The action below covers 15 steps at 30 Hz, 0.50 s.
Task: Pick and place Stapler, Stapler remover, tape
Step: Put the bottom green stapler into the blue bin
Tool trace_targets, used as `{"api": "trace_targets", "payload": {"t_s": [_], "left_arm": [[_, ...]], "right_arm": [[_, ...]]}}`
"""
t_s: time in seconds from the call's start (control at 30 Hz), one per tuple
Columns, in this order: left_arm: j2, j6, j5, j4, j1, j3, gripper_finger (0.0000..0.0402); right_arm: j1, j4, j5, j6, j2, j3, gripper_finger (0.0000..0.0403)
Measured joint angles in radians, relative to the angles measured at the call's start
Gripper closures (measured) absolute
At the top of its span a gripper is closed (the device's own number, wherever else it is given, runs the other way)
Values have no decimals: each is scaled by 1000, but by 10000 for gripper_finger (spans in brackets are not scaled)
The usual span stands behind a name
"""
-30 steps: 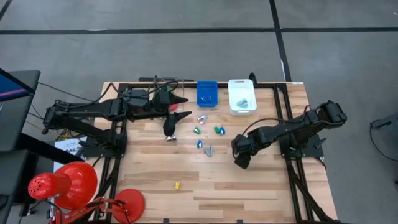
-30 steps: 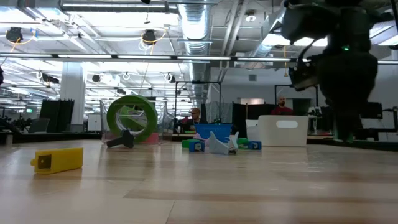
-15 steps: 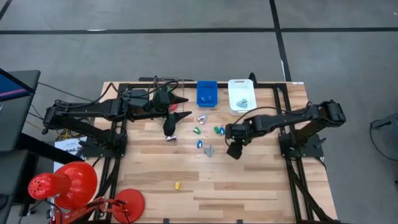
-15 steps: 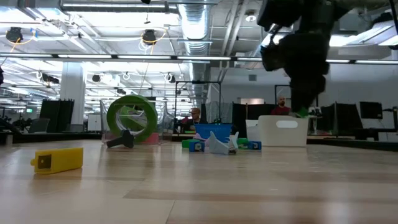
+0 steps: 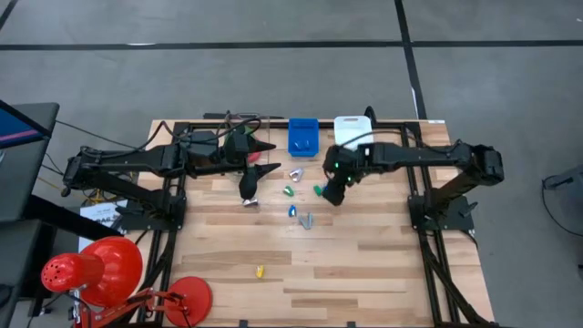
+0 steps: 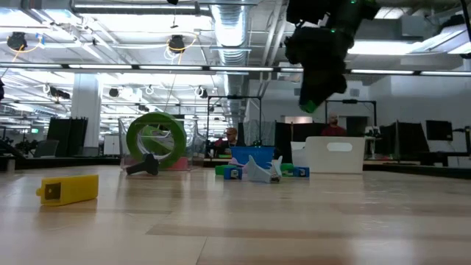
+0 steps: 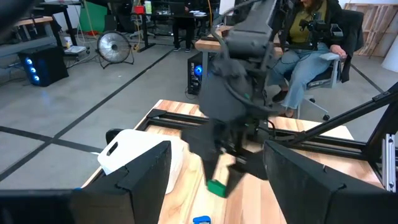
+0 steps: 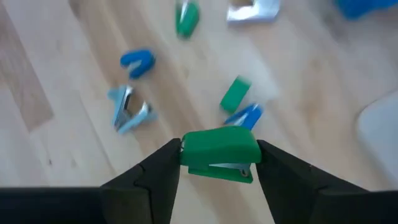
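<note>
- Pale wooden planks form the table (image 5: 364, 273), which is seen from above against a grey floor; in the low view an open workshop with ceiling ducts and seated people lies behind it.
- At centre-right of the high view the right gripper (image 5: 332, 193) is placed above the scatter of small items, its jaws closed on a green stapler (image 8: 221, 154) — the stapler is seen clamped between the two dark fingers in the right wrist view and raised clear of the wood in the low view (image 6: 310, 104).
- Below it on the planks a blue stapler remover (image 8: 137, 61), a silver stapler remover (image 8: 129, 110) and further small green and blue pieces are spread near one another.
- A blue bin (image 5: 303, 137) and a white bin (image 5: 346, 126) are set side by side at the upper centre of the high view.
- The left gripper (image 5: 261, 157) is held left of the blue bin, jaws apart and empty.
- A green tape roll (image 6: 155, 143) is stood on edge at the left of the low view, with a pink one partly hidden behind it.
- A small yellow block (image 5: 260, 271) lies alone, well apart, at lower centre.
</note>
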State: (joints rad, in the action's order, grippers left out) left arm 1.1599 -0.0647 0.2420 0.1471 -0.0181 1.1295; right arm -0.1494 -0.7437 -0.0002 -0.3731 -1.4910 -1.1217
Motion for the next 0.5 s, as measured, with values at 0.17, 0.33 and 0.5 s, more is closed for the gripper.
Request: {"api": "trace_targets", "payload": {"t_s": [0.17, 0.33, 0.5], "left_arm": [[0, 0, 0, 0, 0, 0, 156], [0, 0, 0, 0, 0, 0, 156], [0, 0, 0, 0, 0, 0, 156]], "right_arm": [[-72, 22, 0, 84, 0, -51, 222], [-131, 43, 0, 147, 0, -85, 226], [-192, 49, 0, 202, 0, -117, 213]]}}
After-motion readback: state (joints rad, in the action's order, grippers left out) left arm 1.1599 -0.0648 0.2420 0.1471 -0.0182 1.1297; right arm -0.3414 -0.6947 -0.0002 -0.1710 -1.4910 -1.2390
